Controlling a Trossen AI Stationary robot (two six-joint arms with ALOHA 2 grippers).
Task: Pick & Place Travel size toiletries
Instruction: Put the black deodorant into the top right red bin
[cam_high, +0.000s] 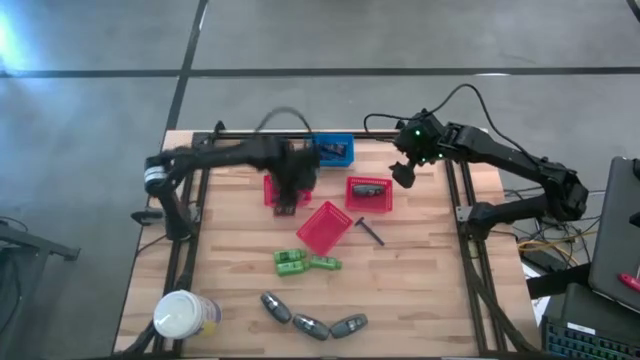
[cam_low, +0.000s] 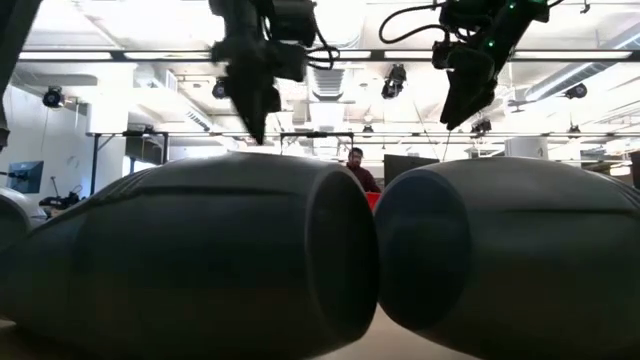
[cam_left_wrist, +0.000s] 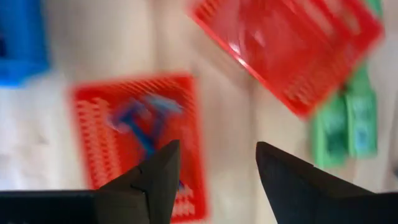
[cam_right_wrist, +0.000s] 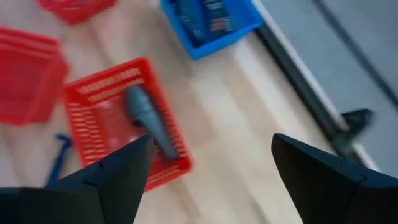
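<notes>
My left tool (cam_left_wrist: 211, 171) hangs over the red basket at the rear left (cam_high: 285, 192), fingers spread with nothing between them; two blue stick-like items lie inside that basket. My right tool (cam_right_wrist: 208, 174) hangs above the rear right of the surface (cam_high: 430, 290), fingers spread wide and empty, near the red basket on the right (cam_right_wrist: 118, 124), which holds one grey oval bottle (cam_right_wrist: 149, 121).

Remaining toiletries are loose on the surface: three green pieces (cam_high: 305, 263) near the middle, three grey bottles (cam_high: 312, 322) along the front edge, a thin black stick (cam_high: 370, 231) beside a third red basket that sits tilted (cam_high: 325, 228). A blue basket (cam_high: 335, 150) at the rear holds dark items I cannot identify. A large white-topped container (cam_high: 183, 315) stands at the front left.

Risks, as I judge them:
- The tilted basket sits just beside the stick and green pieces; a low approach could knock it onto them
- The oval bottles may roll or slip from a pinch placed off-centre
- Both arms work close at the rear; crossing paths could cause a collision
</notes>
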